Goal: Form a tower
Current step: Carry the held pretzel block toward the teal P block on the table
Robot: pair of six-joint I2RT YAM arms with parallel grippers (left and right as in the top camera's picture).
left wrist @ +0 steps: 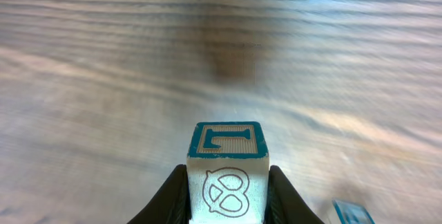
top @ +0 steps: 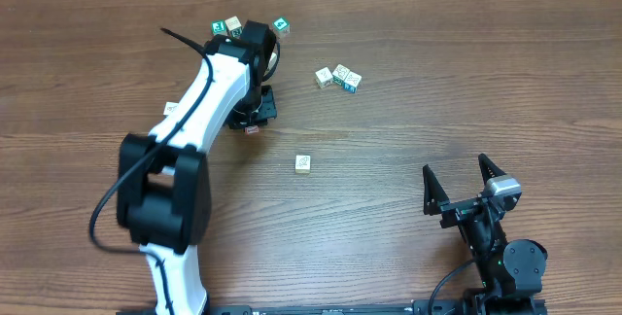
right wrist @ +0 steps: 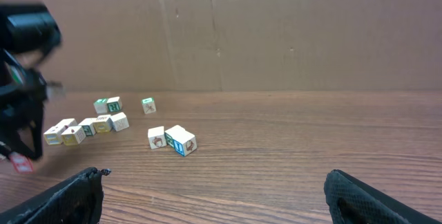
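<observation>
Wood-grain counter, two arms. The left arm reaches way out to the far-left part, and the right arm sits back at the near-right edge.

The right end effector is spread wide with nothing in it. The left end effector is pinched narrow onto one cream cube, with fingers tight on both sides.

As for the tower, I can't make out a stacked column in any view. From above, the left arm covers the counter right under its end effector.

Cube count from overhead:
- three far cubes by the left wrist
- a huddle of three mid-counter
- one loner cube nearer
- one peeking cube beside the arm

The right wrist view also shows a row of cubes by the left arm, five or so, too small to count cleanly.

Readable print: the held cube has a teal-framed "L" lying sideways plus a pretzel outline. Everything else is too tiny.
</observation>
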